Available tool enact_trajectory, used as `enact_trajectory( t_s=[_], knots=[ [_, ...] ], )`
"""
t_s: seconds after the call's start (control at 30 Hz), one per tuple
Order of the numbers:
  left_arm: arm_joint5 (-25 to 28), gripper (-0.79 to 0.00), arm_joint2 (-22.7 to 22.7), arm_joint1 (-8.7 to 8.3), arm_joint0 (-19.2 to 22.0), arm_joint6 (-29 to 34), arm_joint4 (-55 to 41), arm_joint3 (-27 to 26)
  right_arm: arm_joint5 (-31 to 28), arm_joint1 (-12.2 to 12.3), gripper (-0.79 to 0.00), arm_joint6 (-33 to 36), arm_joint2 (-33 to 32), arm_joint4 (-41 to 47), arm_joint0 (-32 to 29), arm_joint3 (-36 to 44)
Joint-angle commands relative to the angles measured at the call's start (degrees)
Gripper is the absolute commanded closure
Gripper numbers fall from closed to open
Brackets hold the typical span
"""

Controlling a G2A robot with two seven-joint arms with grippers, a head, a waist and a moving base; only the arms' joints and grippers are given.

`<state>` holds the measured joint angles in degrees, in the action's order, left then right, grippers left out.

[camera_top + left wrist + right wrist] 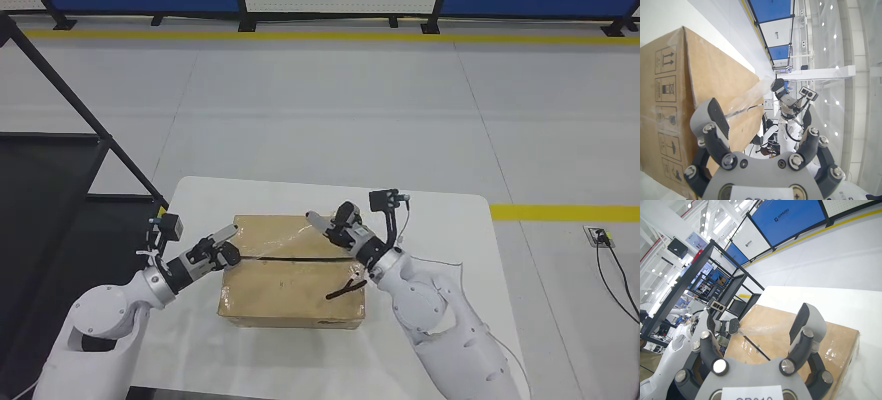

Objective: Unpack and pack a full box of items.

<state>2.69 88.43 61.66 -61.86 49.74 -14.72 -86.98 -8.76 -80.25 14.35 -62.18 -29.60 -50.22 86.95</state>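
Box of brown cardboard (290, 290), tape peeled off its top seam, sits on white tabletop (440, 215); left claw (225, 247) and right claw (331, 222) gape released at opposite ends.

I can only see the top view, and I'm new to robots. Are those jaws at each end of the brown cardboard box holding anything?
Observer: No. In the left wrist view the left jaws are spread open and empty, close to the brown cardboard box, near its top edge.
Visitor: And the other pair?
Observer: The right wrist view shows the right jaws open too, nothing between them.
Visitor: Is the box sealed?
Observer: A strip of clear plastic tape stretches slantwise above its open top seam, wrinkled and partly lifted off the cardboard.
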Motion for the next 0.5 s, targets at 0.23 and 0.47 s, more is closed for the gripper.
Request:
enact_trajectory(
  t_s=[0.23, 0.47],
  knots=[
    [0.61, -0.785, -0.19, -0.24, -0.84, -0.33, -0.55, -0.76, 20.41, -0.17, -0.785, 16.20, -0.67, 1.69, 5.01, 2.33],
    [0.94, -0.785, -0.10, -0.43, -1.39, -0.72, -1.11, -1.17, 33.89, -1.05, -0.767, 26.78, 5.51, -6.45, 12.81, -0.29]
  ],
)
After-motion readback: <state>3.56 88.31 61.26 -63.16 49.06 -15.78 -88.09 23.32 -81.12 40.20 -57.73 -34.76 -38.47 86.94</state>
